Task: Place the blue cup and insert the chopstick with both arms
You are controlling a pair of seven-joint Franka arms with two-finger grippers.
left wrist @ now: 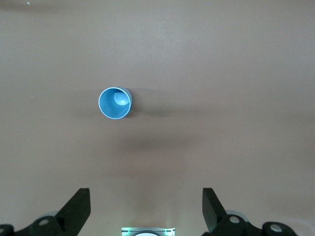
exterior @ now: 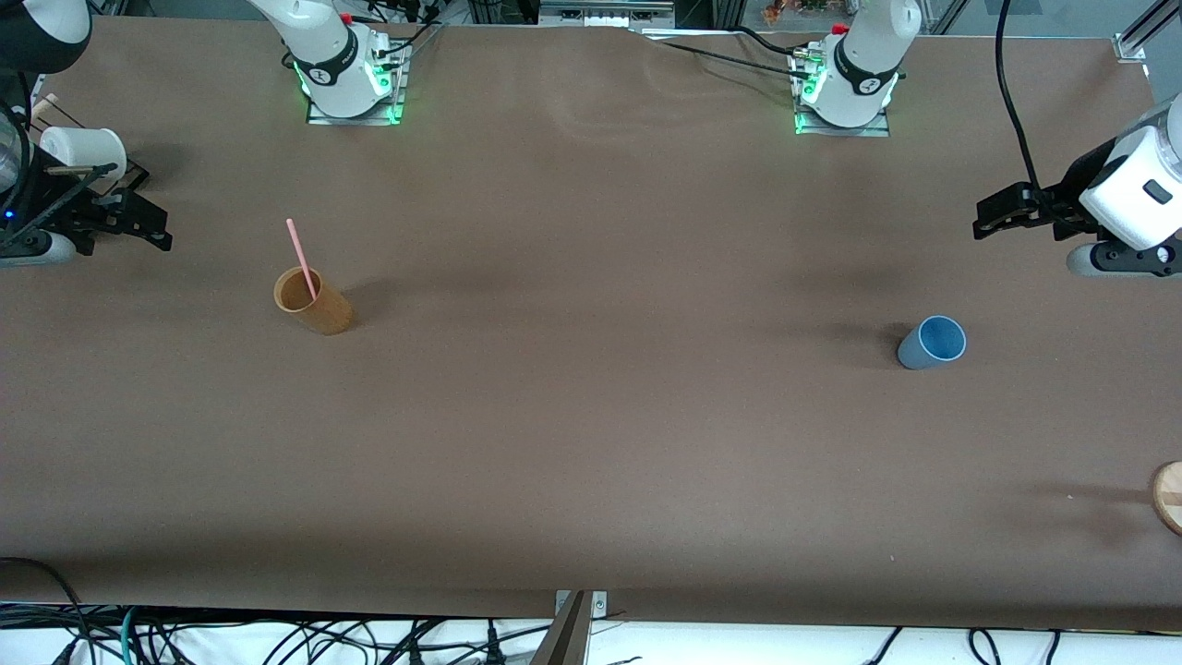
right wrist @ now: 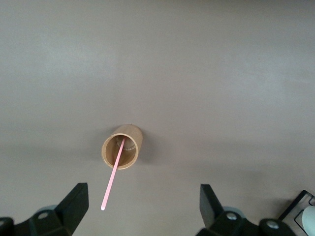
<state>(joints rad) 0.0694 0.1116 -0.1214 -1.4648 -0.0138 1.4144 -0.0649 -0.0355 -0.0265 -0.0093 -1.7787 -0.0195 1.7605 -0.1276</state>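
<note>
The blue cup [exterior: 933, 342] stands upright and empty on the brown table toward the left arm's end; it also shows in the left wrist view [left wrist: 115, 103]. The pink chopstick [exterior: 301, 259] leans inside the taller tan cup [exterior: 312, 301] toward the right arm's end; the right wrist view shows the chopstick [right wrist: 112, 179] and the tan cup [right wrist: 122, 146]. My left gripper [exterior: 986, 222] hangs open and empty high over the table's end, apart from the blue cup; its jaws show wide apart [left wrist: 146, 209]. My right gripper [exterior: 157, 231] hangs open and empty over its end of the table [right wrist: 143, 206].
A white cup [exterior: 83, 148] lies on a black rack at the right arm's end of the table, and its edge shows in the right wrist view [right wrist: 307, 216]. A round wooden piece [exterior: 1171, 497] sits at the table's edge at the left arm's end.
</note>
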